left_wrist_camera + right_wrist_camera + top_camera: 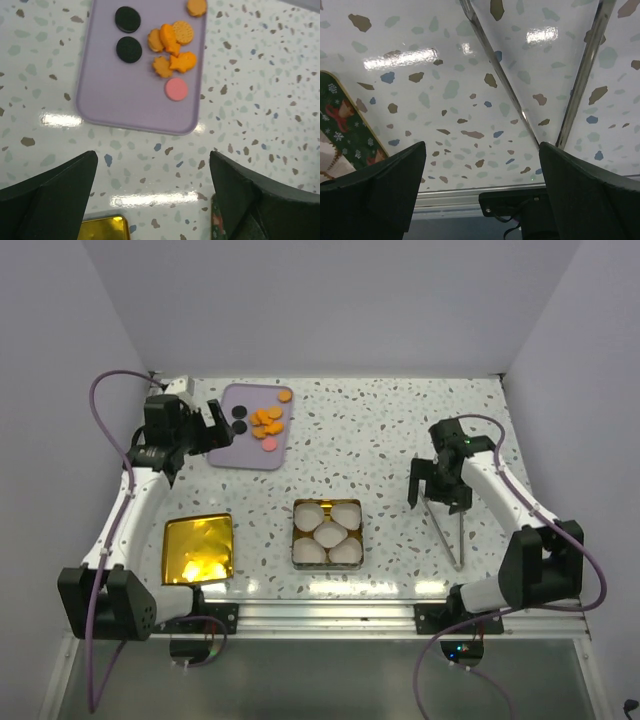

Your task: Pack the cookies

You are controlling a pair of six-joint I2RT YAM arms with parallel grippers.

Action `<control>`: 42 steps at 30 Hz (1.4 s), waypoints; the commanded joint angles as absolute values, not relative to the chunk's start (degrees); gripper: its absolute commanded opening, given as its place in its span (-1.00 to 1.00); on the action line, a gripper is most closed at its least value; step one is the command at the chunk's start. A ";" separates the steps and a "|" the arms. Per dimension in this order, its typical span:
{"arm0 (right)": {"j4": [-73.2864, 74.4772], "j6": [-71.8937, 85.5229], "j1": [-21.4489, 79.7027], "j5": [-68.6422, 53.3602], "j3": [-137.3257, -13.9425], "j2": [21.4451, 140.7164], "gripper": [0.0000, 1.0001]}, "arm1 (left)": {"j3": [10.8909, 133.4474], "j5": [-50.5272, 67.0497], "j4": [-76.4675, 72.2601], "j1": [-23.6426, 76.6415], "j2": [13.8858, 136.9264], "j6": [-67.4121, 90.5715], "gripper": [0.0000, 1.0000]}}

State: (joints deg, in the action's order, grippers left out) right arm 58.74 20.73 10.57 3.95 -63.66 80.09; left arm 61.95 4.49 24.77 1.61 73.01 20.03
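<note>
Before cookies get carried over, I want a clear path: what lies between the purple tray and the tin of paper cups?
Nothing: the top view shows only bare speckled tabletop between the purple tray and the tin.

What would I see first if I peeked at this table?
Probably the bright orange cookies, piled with two black ones and a pink one on the purple tray at the far left. Next, the shiny gold square lying at the near left, and the tin of white paper cups in the middle.
</note>
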 commanded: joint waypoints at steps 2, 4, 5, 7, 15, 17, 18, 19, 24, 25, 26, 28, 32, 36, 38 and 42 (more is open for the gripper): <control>54.85 18.64 10.81 6.40 -62.75 84.10 0.97 | 63.64 20.60 21.37 0.53 69.00 18.91 1.00; 53.80 18.19 10.81 6.68 -62.75 86.30 0.97 | 64.50 26.62 21.52 0.00 71.97 20.56 1.00; 53.53 18.11 10.81 6.77 -63.45 87.18 0.97 | 65.73 26.80 23.01 0.00 73.64 21.44 1.00; 54.05 19.33 10.72 6.33 -64.68 90.68 0.97 | 66.62 24.45 25.48 0.00 75.76 23.81 1.00; 52.91 20.57 10.55 6.49 -70.66 100.63 0.97 | 58.92 -15.06 32.05 0.00 56.36 35.72 1.00; 52.56 20.22 10.55 7.38 -70.31 101.33 0.93 | 58.53 -14.86 34.01 0.00 56.34 34.64 1.00; 52.38 19.87 10.46 8.25 -70.14 101.86 0.91 | 58.80 -11.55 35.06 0.00 57.38 31.93 1.00; 52.21 19.86 10.46 8.44 -69.88 102.04 0.79 | 59.06 -10.99 35.85 0.00 57.74 31.56 1.00; 50.01 20.04 10.55 9.05 -67.50 103.79 0.13 | 58.45 -10.29 35.42 0.00 55.55 30.50 1.00; 49.92 20.04 10.46 9.75 -67.24 104.15 -0.08 | 58.45 -10.02 35.33 0.00 55.46 30.50 1.00; 49.75 20.13 10.46 9.93 -66.80 104.50 -0.18 | 58.53 -9.85 35.51 0.00 55.55 30.50 0.99; 49.40 20.04 10.55 10.46 -66.53 105.38 -0.41 | 58.54 -8.53 35.25 0.00 55.72 30.15 0.98; 48.87 19.78 10.55 11.51 -65.57 105.82 -0.73 | 58.71 -7.38 34.54 0.00 56.42 30.23 0.94; 49.48 20.04 10.90 11.60 -66.70 105.56 -1.00 | 59.32 -4.93 33.23 0.00 57.30 30.41 0.91; 51.23 20.21 11.95 11.51 -69.24 104.34 -1.00 | 59.68 -3.52 32.52 0.00 57.83 30.32 0.91; 55.80 22.14 15.55 11.60 -76.71 101.87 -1.00 | 59.94 3.84 28.67 0.00 58.80 29.97 0.90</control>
State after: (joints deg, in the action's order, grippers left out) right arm 53.39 19.99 12.86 10.20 -69.87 104.86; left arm 58.19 -2.85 34.00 0.14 58.24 30.76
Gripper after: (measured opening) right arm 0.036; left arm 0.955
